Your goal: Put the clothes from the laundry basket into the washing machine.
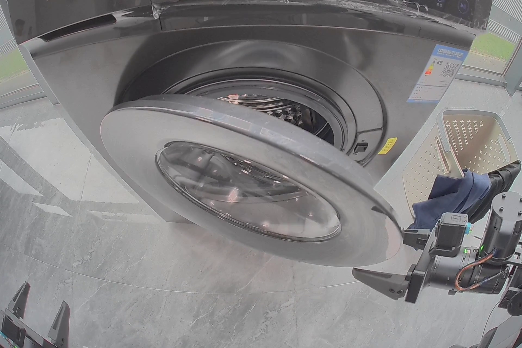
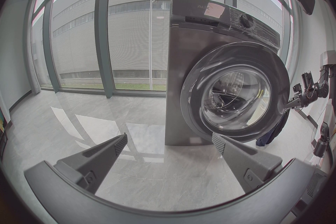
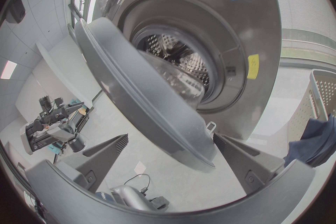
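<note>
The grey washing machine (image 1: 261, 44) stands ahead with its round glass door (image 1: 244, 186) swung partly open, and the steel drum (image 1: 288, 112) shows behind it. My right gripper (image 1: 396, 258) is open at the door's free edge. In the right wrist view the door rim (image 3: 196, 151) lies between its fingers (image 3: 120, 140). The beige laundry basket (image 1: 473, 142) stands to the right of the machine, with dark blue clothes (image 1: 457, 194) draped over its front wall. My left gripper (image 2: 169, 140) is open and holds nothing, low at the left, well back from the machine (image 2: 189, 46).
Grey tiled floor lies open in front of and left of the machine. Glass window walls stand behind and beside it. The open door (image 2: 238, 95) sticks out over the floor between the arms. The basket (image 3: 315, 95) sits close to the machine's right side.
</note>
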Controlling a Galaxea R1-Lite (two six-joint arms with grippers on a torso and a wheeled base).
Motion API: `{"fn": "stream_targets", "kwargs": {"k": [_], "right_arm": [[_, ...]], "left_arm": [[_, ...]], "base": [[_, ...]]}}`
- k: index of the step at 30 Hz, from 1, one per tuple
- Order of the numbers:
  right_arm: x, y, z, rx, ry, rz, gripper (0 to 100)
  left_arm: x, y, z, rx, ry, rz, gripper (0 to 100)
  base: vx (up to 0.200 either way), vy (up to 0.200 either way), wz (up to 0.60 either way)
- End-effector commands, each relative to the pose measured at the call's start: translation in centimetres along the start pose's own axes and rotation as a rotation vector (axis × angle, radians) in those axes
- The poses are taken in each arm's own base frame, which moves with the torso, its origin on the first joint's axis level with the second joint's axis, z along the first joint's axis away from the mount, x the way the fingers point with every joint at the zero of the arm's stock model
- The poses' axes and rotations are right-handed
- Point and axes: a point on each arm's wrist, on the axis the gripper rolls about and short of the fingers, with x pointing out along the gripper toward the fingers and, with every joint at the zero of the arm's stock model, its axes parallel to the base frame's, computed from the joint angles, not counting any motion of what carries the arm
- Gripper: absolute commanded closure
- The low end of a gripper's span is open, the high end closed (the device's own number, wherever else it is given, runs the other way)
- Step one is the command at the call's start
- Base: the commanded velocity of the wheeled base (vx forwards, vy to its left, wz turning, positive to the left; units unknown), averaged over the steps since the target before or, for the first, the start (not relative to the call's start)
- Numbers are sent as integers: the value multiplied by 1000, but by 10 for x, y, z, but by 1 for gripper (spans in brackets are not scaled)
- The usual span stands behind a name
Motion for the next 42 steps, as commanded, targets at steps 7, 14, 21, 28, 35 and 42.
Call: {"fn": "stream_targets", "kwargs": {"k": [7,14,21,28,35,42], "right_arm": [[2,3,-2,-5,12,16,0],[7,4,-4,-6,28,21,0],[20,15,-15,5,21,89,0],[10,13,-33,8,53,62,0],[-3,3,-47,-18,113,9,0],[-5,-20,-48,-3,141,-116,0]], "left_arm": [[0,0,-5,0,1,0,0],[0,0,-5,0,3,0,0],[0,0,-5,-2,1,0,0],[0,0,-5,-2,1,0,0],[0,0,-5,-2,1,0,0],[0,0,-5,-2,1,0,0]], "base": [[0,0,0],[-143,0,0],[-114,0,0],[0,0,0],[0,0,0],[0,0,0]]}}
